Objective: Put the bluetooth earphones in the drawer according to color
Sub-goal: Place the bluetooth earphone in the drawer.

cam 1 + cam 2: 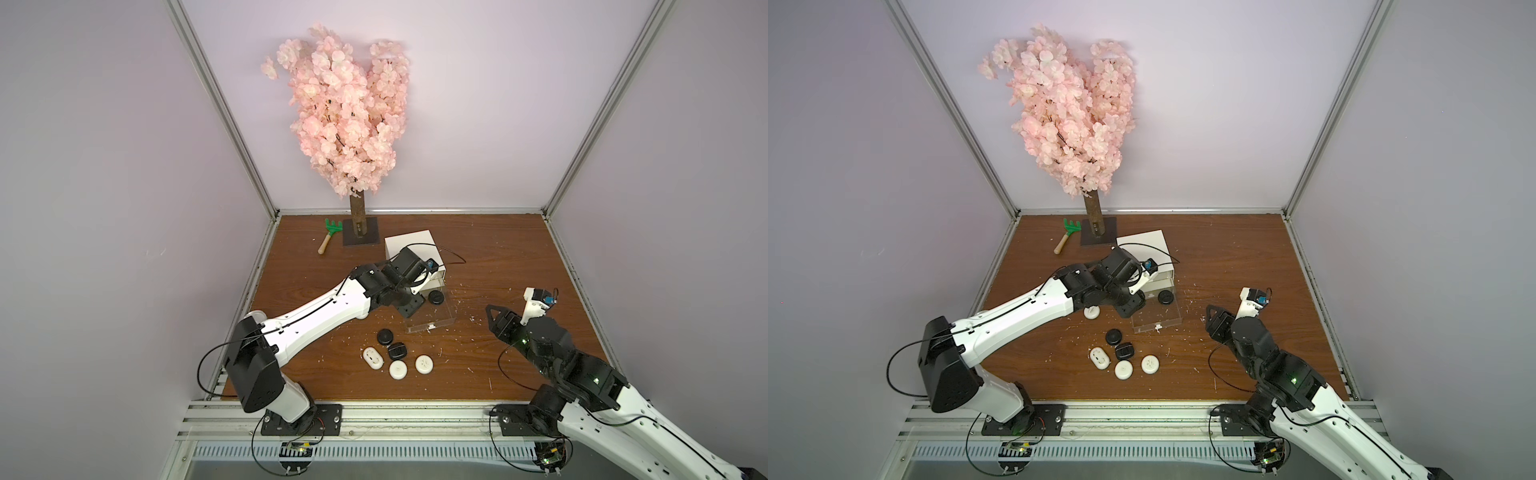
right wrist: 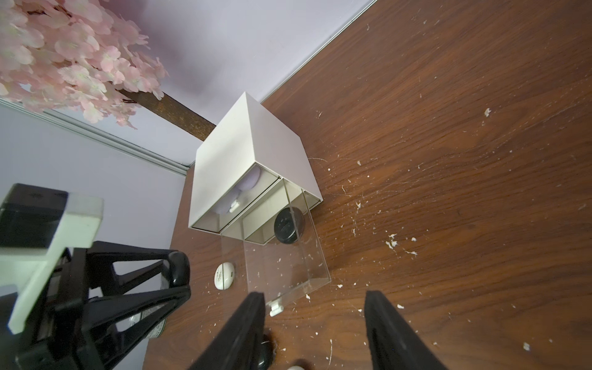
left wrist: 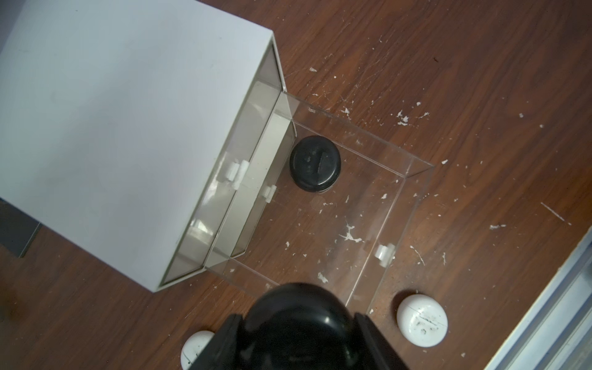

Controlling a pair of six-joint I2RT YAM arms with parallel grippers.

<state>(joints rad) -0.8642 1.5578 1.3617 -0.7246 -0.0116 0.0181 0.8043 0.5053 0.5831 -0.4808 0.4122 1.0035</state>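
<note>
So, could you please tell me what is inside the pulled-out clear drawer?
One black earphone case lies in the clear drawer, near the cabinet. The left gripper, holding a second black case, hides one front corner in the left wrist view.

On the wooden table's (image 1: 519, 249) far side stand a white drawer cabinet (image 1: 400, 243), a tree base plate (image 1: 370, 237) and a green rake (image 1: 332, 227). White cases (image 1: 398, 369) and black cases (image 1: 385, 336) lie nearer.
</note>
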